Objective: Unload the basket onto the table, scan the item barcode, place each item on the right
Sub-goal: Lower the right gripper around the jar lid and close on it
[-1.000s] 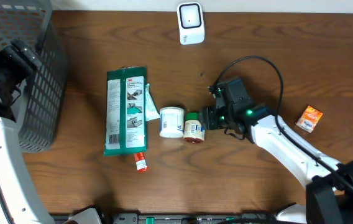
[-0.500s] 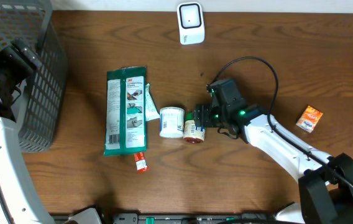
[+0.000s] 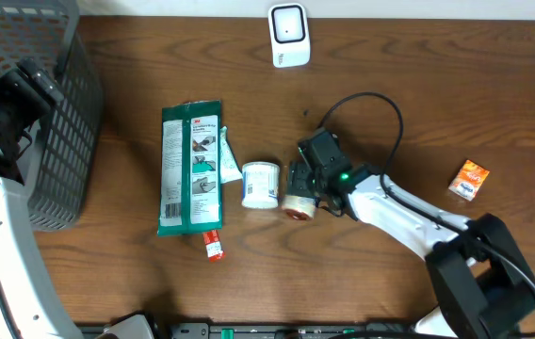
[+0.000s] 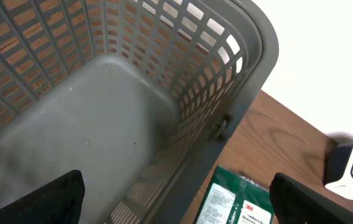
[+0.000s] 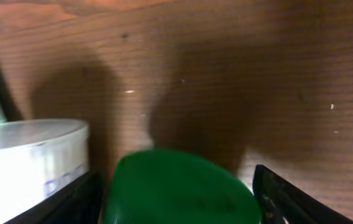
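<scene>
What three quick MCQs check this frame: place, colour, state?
1. The scanner sits at: A far edge; B near edge; C left edge.
2. The lid between the right fingers is: A red; B green; C blue.
3. The left fingers are: A shut on something; B out of view; C open, facing the basket.
Answers: A, it stands at the table side opposite the arms; B, the wrist view shows green; C, they stand wide apart with nothing between.
</scene>
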